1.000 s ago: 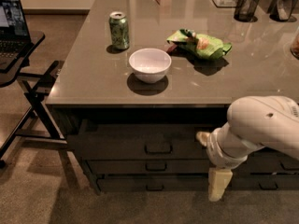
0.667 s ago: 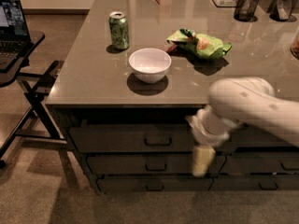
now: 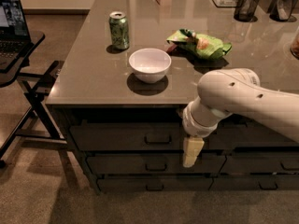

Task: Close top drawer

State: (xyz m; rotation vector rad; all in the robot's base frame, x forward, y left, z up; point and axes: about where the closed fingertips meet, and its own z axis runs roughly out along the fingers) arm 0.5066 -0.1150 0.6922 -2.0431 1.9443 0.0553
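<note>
The top drawer (image 3: 117, 136) is a wide dark grey front just under the countertop, with a small loop handle (image 3: 157, 139) at its centre. A dark gap shows above the front; I cannot tell how far it stands out. My gripper (image 3: 192, 152) hangs down from the white arm (image 3: 233, 99), which comes in from the right. It is in front of the drawer fronts, just right of the handle and slightly below it. I cannot tell whether it touches the front.
On the grey countertop (image 3: 93, 83) stand a white bowl (image 3: 149, 64), a green can (image 3: 119, 30) and a green snack bag (image 3: 201, 43). Two similar drawer fronts (image 3: 135, 164) lie below. A laptop on a folding stand (image 3: 16, 45) is at the left.
The arm has swung left and the gripper has moved to beside the top drawer's handle.
</note>
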